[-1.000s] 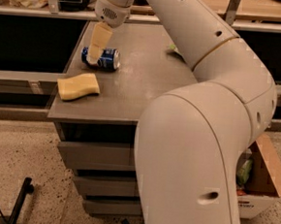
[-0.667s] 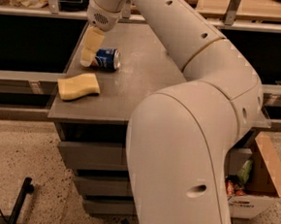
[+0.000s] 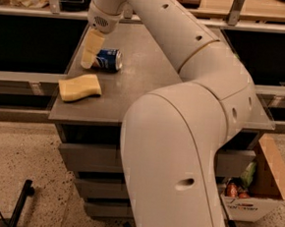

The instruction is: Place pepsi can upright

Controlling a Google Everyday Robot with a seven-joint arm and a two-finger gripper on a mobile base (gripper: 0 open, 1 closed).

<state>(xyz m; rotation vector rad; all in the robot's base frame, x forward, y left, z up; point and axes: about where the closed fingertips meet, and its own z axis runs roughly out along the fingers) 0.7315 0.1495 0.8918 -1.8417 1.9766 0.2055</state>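
Observation:
The pepsi can (image 3: 108, 60) is blue with a silver end and lies on its side on the grey table (image 3: 135, 85), near the far left corner. My gripper (image 3: 89, 52) hangs down from the white arm (image 3: 187, 50) just left of the can, touching or almost touching its left end. It hides that end of the can. A yellow sponge (image 3: 79, 87) lies in front of the can, near the table's left edge.
My large white arm covers the table's middle and right. Grey drawers (image 3: 89, 160) sit under the table. A cardboard box (image 3: 267, 187) with packets stands on the floor at right. A shelf rail (image 3: 42, 11) runs behind the table.
My gripper has moved left, from over the can to its left end. The can and the sponge lie where they were.

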